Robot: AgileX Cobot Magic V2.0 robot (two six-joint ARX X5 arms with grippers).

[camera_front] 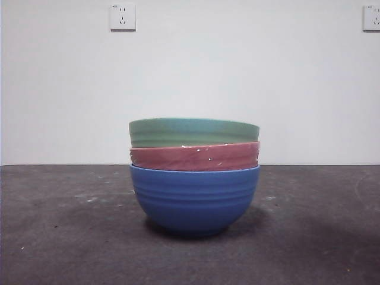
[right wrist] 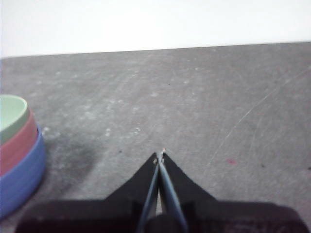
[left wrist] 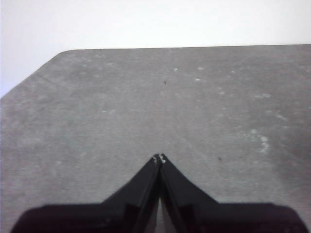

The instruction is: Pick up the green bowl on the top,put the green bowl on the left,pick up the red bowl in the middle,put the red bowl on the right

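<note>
Three bowls stand nested in one stack at the middle of the table. The green bowl (camera_front: 193, 132) is on top, the red bowl (camera_front: 195, 158) sits under it, and a blue bowl (camera_front: 195, 199) carries both. The right wrist view catches the same stack at its edge: green bowl (right wrist: 10, 115), red bowl (right wrist: 18, 144), blue bowl (right wrist: 22, 177). My right gripper (right wrist: 160, 155) is shut and empty above bare table, apart from the stack. My left gripper (left wrist: 159, 158) is also shut, holding nothing, over bare table with no bowl in its view. Neither arm shows in the front view.
The dark grey table (camera_front: 59, 237) stretches to both sides of the stack. A white wall stands behind it with a socket (camera_front: 122, 16) at upper left and another socket (camera_front: 371, 18) at upper right. The table's far corner (left wrist: 68, 52) shows in the left wrist view.
</note>
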